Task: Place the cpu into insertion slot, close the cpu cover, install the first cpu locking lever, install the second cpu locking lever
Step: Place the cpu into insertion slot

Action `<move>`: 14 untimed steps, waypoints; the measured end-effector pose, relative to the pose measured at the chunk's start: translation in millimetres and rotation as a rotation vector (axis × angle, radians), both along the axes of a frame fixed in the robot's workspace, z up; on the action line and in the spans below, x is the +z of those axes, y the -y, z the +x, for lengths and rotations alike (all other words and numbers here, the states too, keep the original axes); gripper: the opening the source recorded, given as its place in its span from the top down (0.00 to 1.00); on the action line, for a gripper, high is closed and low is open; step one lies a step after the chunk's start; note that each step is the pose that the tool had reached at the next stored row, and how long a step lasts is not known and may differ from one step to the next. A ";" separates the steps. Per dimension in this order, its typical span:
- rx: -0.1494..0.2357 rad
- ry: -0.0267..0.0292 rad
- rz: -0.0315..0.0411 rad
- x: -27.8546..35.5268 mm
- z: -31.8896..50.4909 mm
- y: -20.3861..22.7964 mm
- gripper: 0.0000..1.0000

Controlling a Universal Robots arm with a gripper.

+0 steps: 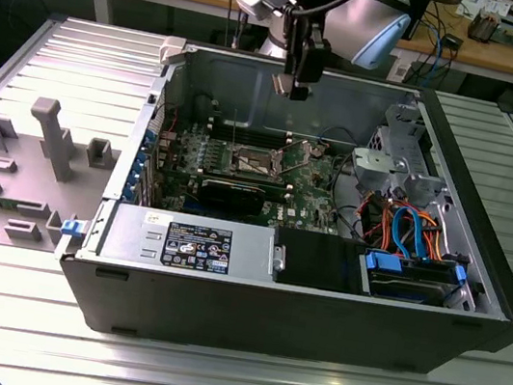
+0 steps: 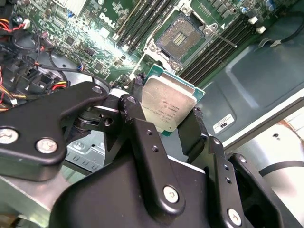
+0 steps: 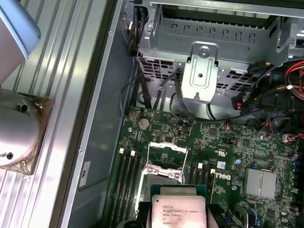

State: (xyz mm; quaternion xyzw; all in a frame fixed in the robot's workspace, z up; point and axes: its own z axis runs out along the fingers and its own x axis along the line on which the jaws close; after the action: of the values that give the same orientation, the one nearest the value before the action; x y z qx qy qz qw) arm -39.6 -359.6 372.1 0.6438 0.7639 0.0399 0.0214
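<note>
1. With the side of the computer case [image 1: 265, 323] off and the case lying on the ribbed metal table [image 1: 10, 329], the green circuit board [image 3: 223, 142] is open to view from above.
2. The gripper [image 1: 298, 87] hangs over the open case, well above the board, in the exterior view.
3. In the second wrist view the gripper [image 2: 166, 102] is clamped on the cpu [image 2: 168, 110]. The two black fingers [image 2: 142, 128] press on opposite edges of the chip.
4. The cpu is held in the air with its dull silver top facing the cameras. It touches nothing but the fingers. In the first wrist view the cpu [image 3: 178, 211] sits at the picture's edge, just short of the slot.
5. The insertion slot [image 2: 181, 38] is uncovered; its dark square contact field shows inside the silver rim. It is also seen at [image 3: 165, 159] and [image 1: 252, 161], between the rows of long memory slots.
6. The cpu cover [image 1: 307, 152] appears swung up at the slot's edge toward the exterior view's right; its exact tilt I cannot tell.
</note>
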 end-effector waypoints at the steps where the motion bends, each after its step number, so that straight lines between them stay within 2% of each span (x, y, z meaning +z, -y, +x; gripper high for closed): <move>1: -0.008 0.0000 0.0000 0.0 0.0 0.0 0.46; 3: -0.020 0.0000 0.0000 0.0 0.0 0.0 0.46; 14: -0.022 0.0000 0.0000 0.0 0.0 0.0 0.46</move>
State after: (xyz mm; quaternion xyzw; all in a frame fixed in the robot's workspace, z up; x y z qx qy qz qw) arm -39.6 -359.6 372.1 0.6523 0.7566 0.0397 0.0218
